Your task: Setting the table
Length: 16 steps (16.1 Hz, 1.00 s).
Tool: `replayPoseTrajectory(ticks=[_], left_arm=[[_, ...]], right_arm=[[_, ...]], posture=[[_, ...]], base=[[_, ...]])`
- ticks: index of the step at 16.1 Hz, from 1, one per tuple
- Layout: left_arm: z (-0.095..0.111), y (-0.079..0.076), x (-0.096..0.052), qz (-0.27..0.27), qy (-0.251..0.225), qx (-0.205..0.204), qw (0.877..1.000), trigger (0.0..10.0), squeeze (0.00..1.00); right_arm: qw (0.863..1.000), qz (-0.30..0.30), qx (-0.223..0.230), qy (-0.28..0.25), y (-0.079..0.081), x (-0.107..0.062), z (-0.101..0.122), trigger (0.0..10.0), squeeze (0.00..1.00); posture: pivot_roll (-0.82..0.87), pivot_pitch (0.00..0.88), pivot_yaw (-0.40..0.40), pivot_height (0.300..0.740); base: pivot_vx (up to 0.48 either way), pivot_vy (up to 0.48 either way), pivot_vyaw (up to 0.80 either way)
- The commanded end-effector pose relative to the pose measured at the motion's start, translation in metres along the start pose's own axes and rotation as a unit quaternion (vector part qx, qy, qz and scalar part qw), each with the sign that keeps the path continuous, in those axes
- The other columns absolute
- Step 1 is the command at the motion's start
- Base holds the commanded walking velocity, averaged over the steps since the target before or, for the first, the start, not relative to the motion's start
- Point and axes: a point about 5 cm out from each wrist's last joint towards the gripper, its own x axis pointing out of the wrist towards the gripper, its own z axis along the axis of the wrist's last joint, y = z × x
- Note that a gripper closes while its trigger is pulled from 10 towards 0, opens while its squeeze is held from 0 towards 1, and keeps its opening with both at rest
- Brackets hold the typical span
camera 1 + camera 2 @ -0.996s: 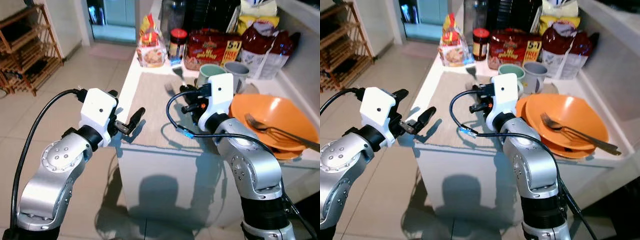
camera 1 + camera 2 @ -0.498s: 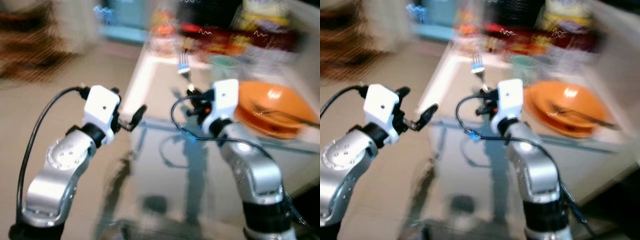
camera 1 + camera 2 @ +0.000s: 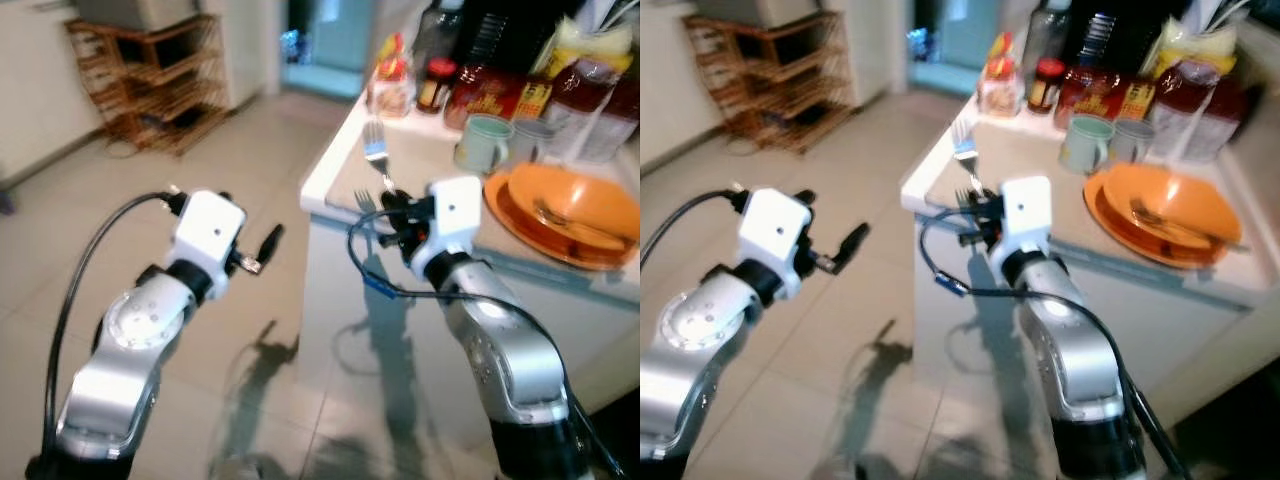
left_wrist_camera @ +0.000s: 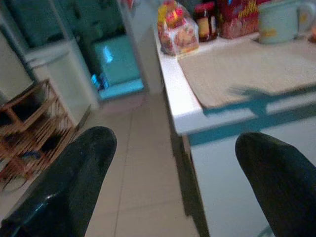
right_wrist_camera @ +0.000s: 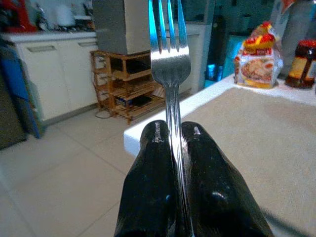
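Observation:
My right gripper (image 3: 390,197) is shut on the handle of a silver fork (image 3: 376,150), which stands upright with its tines up, in front of the white counter's near corner (image 3: 322,186). In the right wrist view the fork (image 5: 169,49) rises between my two black fingers (image 5: 150,182). A beige placemat (image 3: 432,168) lies on the counter behind it. To the right sits an orange bowl on stacked orange plates (image 3: 1105,208), with cutlery (image 3: 1180,224) lying in it. My left gripper (image 3: 264,246) is open over the floor, left of the counter, holding nothing.
Two mugs (image 3: 482,143) stand behind the mat, with jars, snack bags and bottles (image 3: 470,85) along the back of the counter. A wooden rack (image 3: 150,85) stands at the far left wall. Tiled floor (image 3: 230,150) stretches left of the counter towards a doorway.
The fork is still up off the placemat in my right gripper. The whole view has shifted back from the counter, so the camera moved; more floor now shows.

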Motion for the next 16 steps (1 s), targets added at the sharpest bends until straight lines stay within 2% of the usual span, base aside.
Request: replayPoseTrajectory(ticks=[1, 3, 5, 9, 13, 16], left_arm=[[0.004, -0.007, 0.003, -0.011, -0.010, 0.006, 1.000, 10.0, 0.00], [0.004, -0.007, 0.005, -0.006, -0.011, 0.011, 1.000, 10.0, 0.00], [0.003, -0.005, 0.007, 0.002, -0.008, 0.022, 1.000, 10.0, 0.00], [0.009, -0.002, 0.013, 0.021, -0.020, 0.027, 0.999, 10.0, 0.00], [0.013, 0.002, 0.016, 0.028, -0.027, 0.032, 0.999, 10.0, 0.00], [0.013, 0.002, 0.017, 0.029, -0.028, 0.033, 0.999, 10.0, 0.00]], right_arm=[[1.000, -0.009, 0.003, -0.018, -0.005, -0.003, 0.002, 10.0, 0.00], [0.999, -0.003, 0.022, -0.033, -0.003, -0.007, -0.001, 10.0, 0.00], [0.999, 0.004, 0.012, -0.031, -0.003, -0.010, -0.006, 10.0, 0.00], [0.999, -0.018, -0.006, -0.048, -0.008, -0.006, 0.001, 10.0, 0.00], [0.998, -0.028, -0.015, -0.053, -0.010, -0.005, 0.003, 10.0, 0.00], [0.998, -0.033, -0.003, -0.055, -0.013, -0.005, 0.003, 10.0, 0.00]], posture=[[0.03, 0.000, -0.053, 0.740], [0.02, 0.000, -0.048, 0.740], [0.02, 0.000, -0.045, 0.740], [0.01, 0.000, -0.032, 0.740], [0.01, 0.000, -0.034, 0.740], [0.01, 0.000, -0.037, 0.740]], base=[[0.000, -0.480, 0.00], [0.000, -0.480, 0.00], [0.000, -0.480, 0.00], [0.000, -0.480, 0.00], [0.000, -0.480, 0.74], [0.000, -0.480, 0.00]])
